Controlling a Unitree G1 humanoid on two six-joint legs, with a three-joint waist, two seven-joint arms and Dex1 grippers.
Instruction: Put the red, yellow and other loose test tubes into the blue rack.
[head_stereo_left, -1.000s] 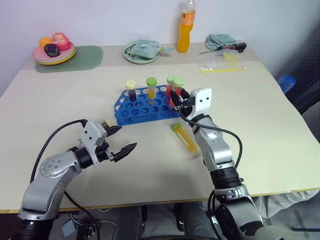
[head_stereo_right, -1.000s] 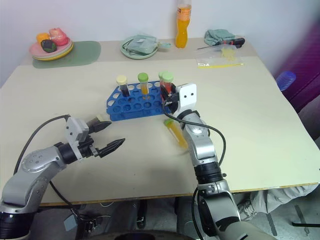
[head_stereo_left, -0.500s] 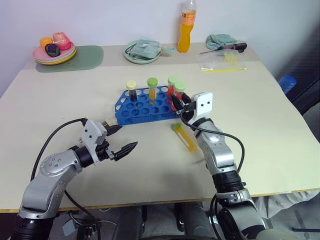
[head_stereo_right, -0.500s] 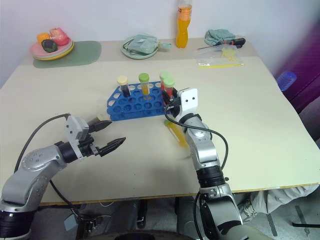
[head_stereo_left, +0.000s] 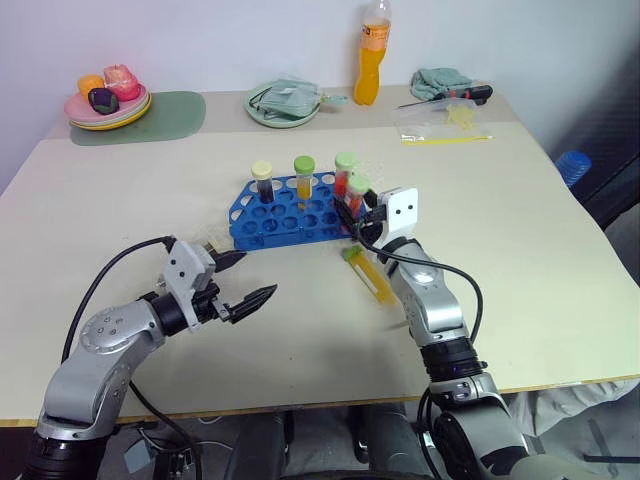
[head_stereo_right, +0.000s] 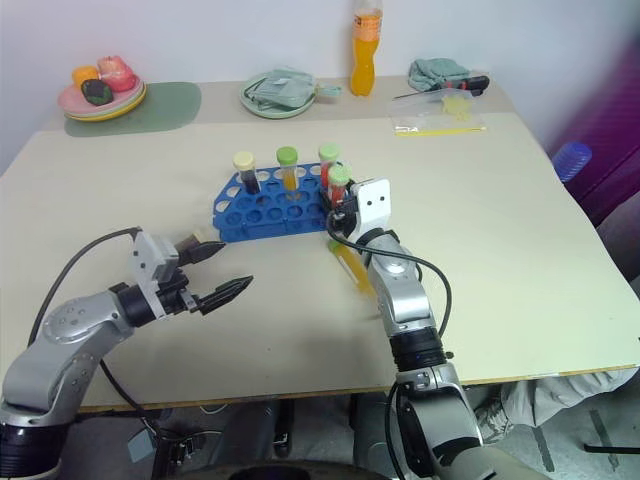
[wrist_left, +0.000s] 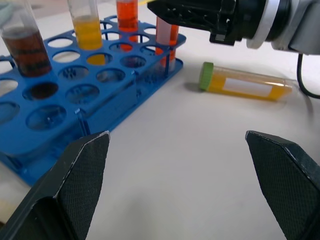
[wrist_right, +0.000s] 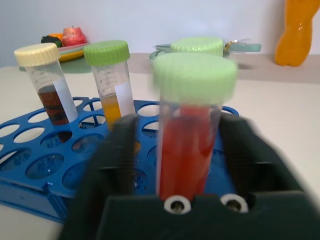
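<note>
Four capped tubes (wrist_right: 192, 125) in blue rack (head_stereo_left: 290, 215) carry unreadable white labels.

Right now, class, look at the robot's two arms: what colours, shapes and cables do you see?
Both arms are silver-grey metal with rounded joints and black bands. A black cable loops along each. The left gripper has two black pointed fingers with textured pads and a white wrist block. The right gripper has black fingers and a white block with two dark dots.

A makeshift lab bench in an ordinary room: a plain pale table (head_stereo_left: 520, 260) against a bare wall, with a blue rack (head_stereo_left: 290, 212) of capped tubes just ahead of the right gripper (head_stereo_left: 358, 212), while a plate of toy food (head_stereo_left: 107, 98), an orange bottle (head_stereo_left: 371, 55) and a cloth (head_stereo_left: 438, 80) lie far beyond.
</note>
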